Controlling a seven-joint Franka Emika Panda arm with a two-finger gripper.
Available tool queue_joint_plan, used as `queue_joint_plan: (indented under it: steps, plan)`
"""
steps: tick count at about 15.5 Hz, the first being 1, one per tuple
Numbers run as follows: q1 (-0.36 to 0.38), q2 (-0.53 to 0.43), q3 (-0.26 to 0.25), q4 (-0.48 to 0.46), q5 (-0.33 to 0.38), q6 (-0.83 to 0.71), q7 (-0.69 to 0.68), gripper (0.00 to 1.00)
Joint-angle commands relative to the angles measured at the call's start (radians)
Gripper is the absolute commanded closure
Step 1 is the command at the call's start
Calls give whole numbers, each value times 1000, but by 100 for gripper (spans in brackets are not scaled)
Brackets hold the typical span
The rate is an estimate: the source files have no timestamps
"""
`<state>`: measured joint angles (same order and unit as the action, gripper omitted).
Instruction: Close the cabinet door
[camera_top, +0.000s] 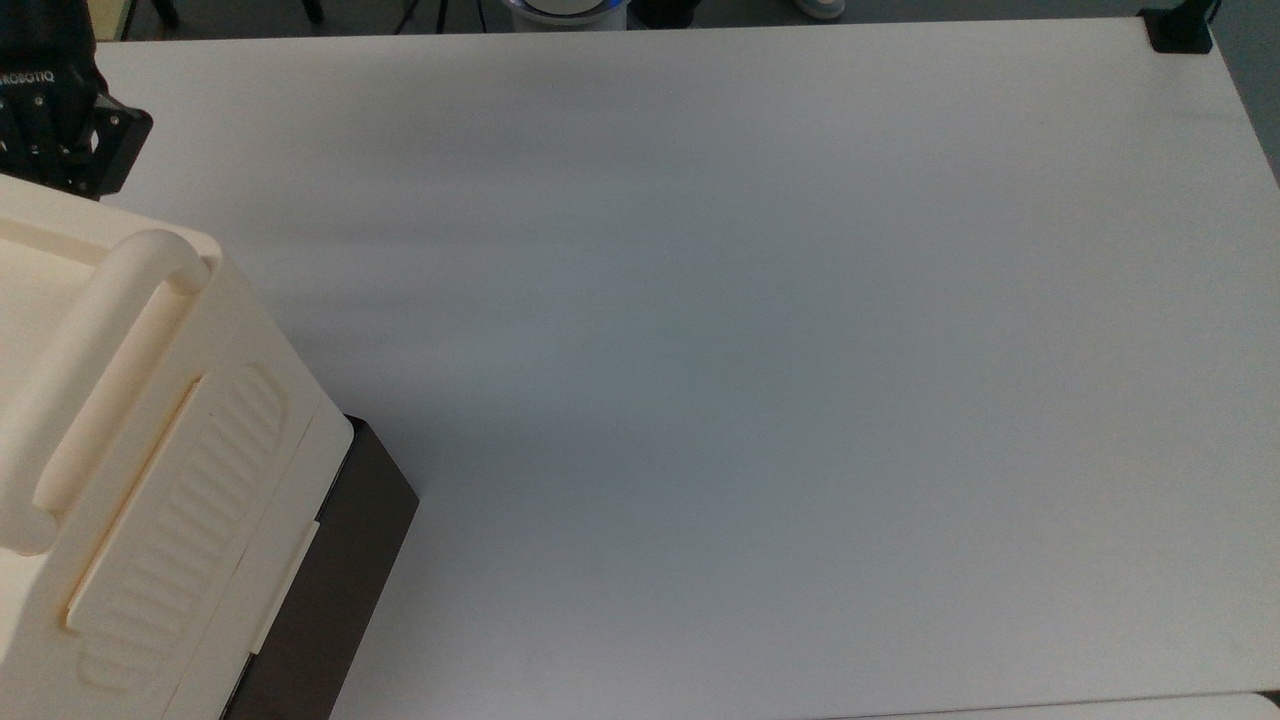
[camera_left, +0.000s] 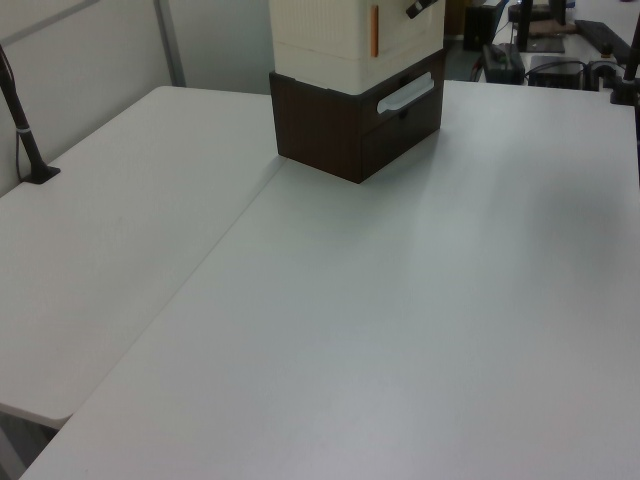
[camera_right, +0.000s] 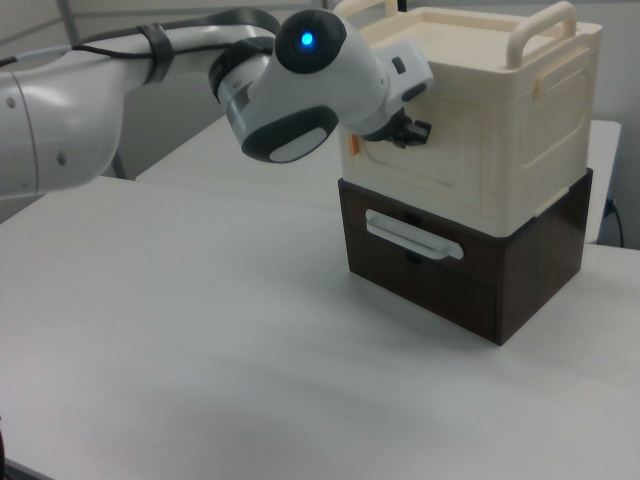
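Your cabinet door (camera_right: 430, 160) sits flush on the cream cabinet (camera_right: 520, 140), upper right of the right view, long axis level, facing lower left. The dark brown drawer section (camera_right: 450, 270) sits beneath. The gripper (camera_top: 55, 110), upper left in the top view, is against it; its jaws are shut.

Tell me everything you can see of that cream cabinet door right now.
The cabinet door is a flat cream panel, plastic by its look, lying shut and upright against the front of the cabinet, above the dark brown drawer section. The gripper presses against its upper part, just right of the right view's centre.
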<state>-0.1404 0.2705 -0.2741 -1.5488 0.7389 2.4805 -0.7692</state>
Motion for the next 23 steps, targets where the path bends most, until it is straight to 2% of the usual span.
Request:
queue_joint_plan:
  steps: [1,3,4,8,10,12,13,15,16,17,20,23]
  plan:
    - [-1,1,0,7,11,17,16,100]
    - [-4,-7,-2,7,7,-40,13,100]
    - [-8,-26,-2,6,-21,-99,11,100]
    - [-14,-92,-3,10,-199,-442,16,100]
    - [-15,-128,-4,15,-254,-623,22,100]
    - [-8,-171,-4,24,-297,-771,51,94]
    - [-1,-189,-2,26,-344,-835,88,89]
    - [48,-224,1,26,-446,-943,178,53]
    - [76,-240,0,26,-466,-968,227,16]
    - [100,-253,0,24,-490,-977,272,0]
    - [229,-264,1,24,-607,-980,417,0]
    - [310,-264,7,26,-665,-966,686,0]
